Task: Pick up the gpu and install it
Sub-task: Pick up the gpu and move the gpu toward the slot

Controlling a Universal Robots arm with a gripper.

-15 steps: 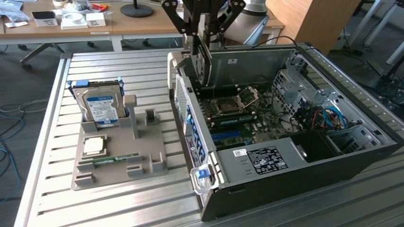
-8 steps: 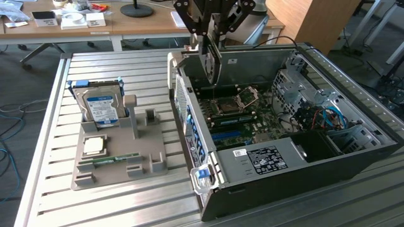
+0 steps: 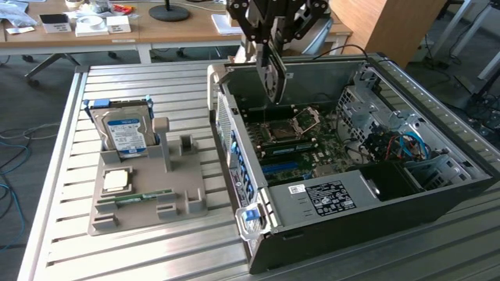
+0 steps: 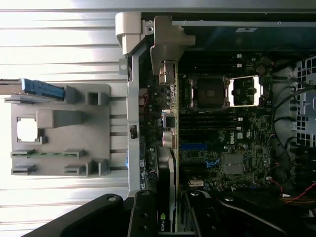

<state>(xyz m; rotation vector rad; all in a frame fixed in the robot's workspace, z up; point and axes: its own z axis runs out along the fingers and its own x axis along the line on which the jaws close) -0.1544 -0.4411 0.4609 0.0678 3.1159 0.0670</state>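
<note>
The slatted table [image 3: 140,252] carries an open computer case [image 3: 375,216] and, at the exterior view's left, a grey holder [image 3: 184,178] with an upright hard drive [image 3: 125,132]. The gpu [image 3: 271,79] hangs on edge above the motherboard [image 3: 305,146], at the case's rear. The gripper [image 3: 272,47] fingers clamp its upper edge.

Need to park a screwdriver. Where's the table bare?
Bare table between the gray holder and the near edge, and between the hard drive and the far edge. Crowded inside the case, where the gripper holds the gpu.
</note>
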